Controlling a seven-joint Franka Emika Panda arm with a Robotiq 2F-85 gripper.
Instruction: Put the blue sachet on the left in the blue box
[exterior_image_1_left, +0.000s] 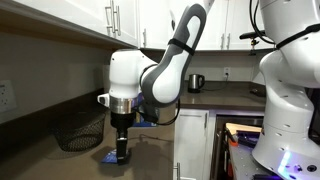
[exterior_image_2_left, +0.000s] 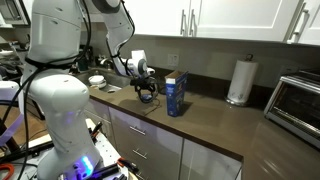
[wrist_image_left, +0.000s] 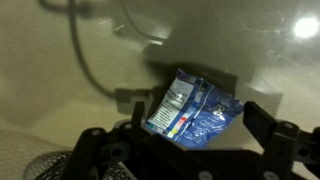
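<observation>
Gripper (wrist_image_left: 187, 128) was down low over the counter (wrist_image_left: 40, 100), jaws spread wide. Sachet (wrist_image_left: 198, 110) lay flat on the counter right there in the gap between them, crinkled, pale label turned up. Whether a pad touched its edge, I couldn't tell. Down in a corner of the wrist view sat the basket (wrist_image_left: 40, 165), close by the fingers. In an exterior view the arm (exterior_image_1_left: 165, 75) curled down from above, gripper pointing straight at the counter, basket just beside it. Further along the counter stood the box (exterior_image_2_left: 176, 95), upright and apart from the gripper, and beyond it a paper towel roll (exterior_image_2_left: 238, 82) by the wall.
</observation>
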